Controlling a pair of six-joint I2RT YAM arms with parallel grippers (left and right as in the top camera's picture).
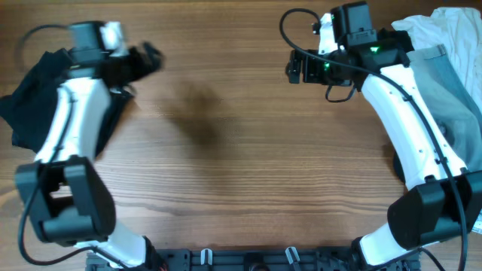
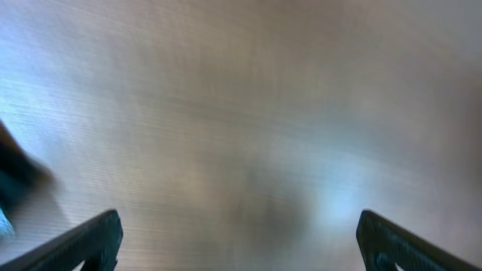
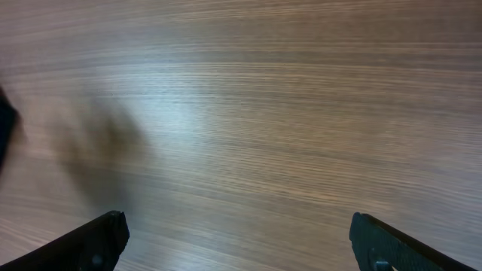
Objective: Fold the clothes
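A black garment (image 1: pixel 30 102) lies bunched at the table's far left, under my left arm. A pile of clothes lies at the far right: a white garment (image 1: pixel 440 30) on top and a grey one (image 1: pixel 456 94) below. My left gripper (image 1: pixel 147 60) hovers blurred just right of the black garment; in the left wrist view its fingers (image 2: pixel 237 241) are wide apart over bare wood, empty. My right gripper (image 1: pixel 295 69) hangs over the table left of the pile; its fingers (image 3: pixel 237 241) are wide apart and empty.
The wooden table (image 1: pixel 241 165) spreads between the two arms, with a dark shadow patch (image 1: pixel 199 117) left of centre. A dark edge of cloth (image 2: pixel 15 181) shows at the left of the left wrist view. The arm bases stand at the front edge.
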